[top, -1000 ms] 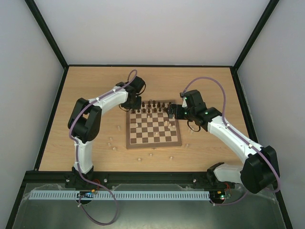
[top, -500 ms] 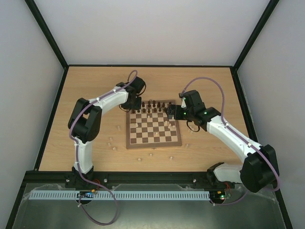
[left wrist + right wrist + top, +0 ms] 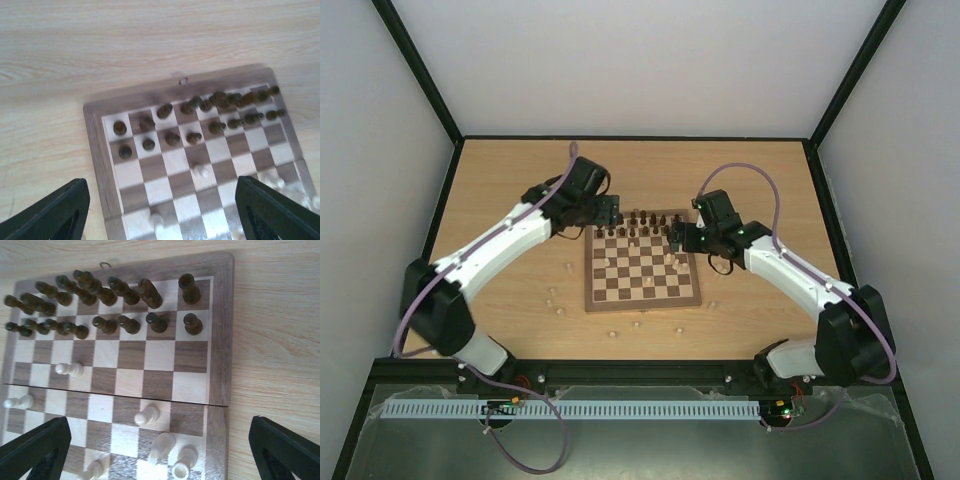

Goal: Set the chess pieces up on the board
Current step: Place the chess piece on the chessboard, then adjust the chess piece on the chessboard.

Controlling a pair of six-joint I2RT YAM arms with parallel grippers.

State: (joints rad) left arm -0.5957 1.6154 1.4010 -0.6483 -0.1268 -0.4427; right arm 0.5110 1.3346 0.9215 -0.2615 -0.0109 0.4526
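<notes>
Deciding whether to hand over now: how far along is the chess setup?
Done: the dark pieces stand in two rows along the board's far edge. In hand: nothing; the left gripper and right gripper are both open, empty, over that end. Left: the pale pieces, some scattered mid-board, others loose on the table.

Matt wooden board (image 3: 221, 330), smooth turned-wood chess pieces (image 3: 193, 324), pale wood-grain tabletop (image 3: 280, 340).

The far two rows of the board (image 3: 222, 315) were crowded by dark pieces (image 3: 150, 294), while open squares were left in the middle, broken only by scattered pale pieces (image 3: 146, 416) nearer the front.
</notes>
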